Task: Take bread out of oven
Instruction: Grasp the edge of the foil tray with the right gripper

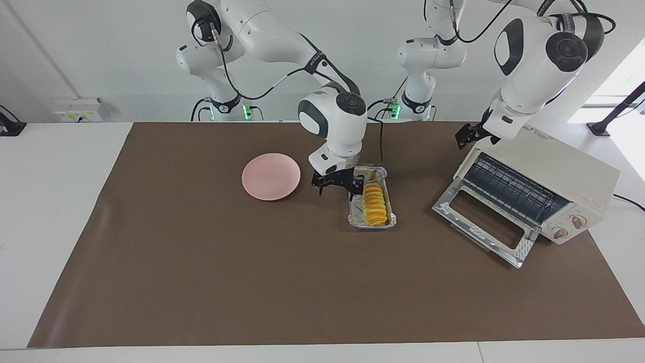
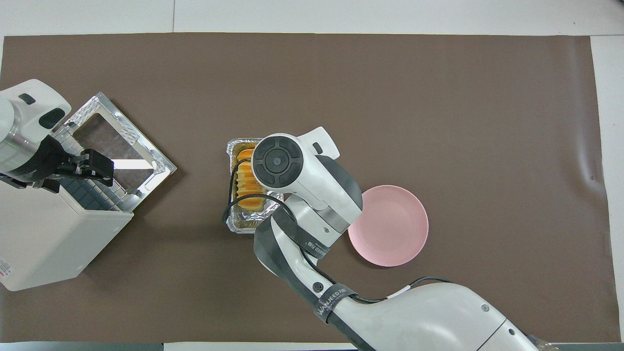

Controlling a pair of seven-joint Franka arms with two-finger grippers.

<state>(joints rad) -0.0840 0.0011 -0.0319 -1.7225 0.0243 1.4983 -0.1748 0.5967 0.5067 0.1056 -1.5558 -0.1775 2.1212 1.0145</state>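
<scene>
bread [image 1: 375, 203] lay in foil tray [image 1: 389, 220] on mat, outside oven [image 1: 549, 174], long axis running toward/away from robots | right gripper [image 1: 336, 185] fingers spread, empty, low over tray's plate-side edge, near mid-length | left gripper [image 1: 466, 134] spread, waiting over oven top

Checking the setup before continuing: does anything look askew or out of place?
Only the oven stands out: it sits angled at the left arm's end, door dropped open. The bread lies neatly in its foil tray.
</scene>
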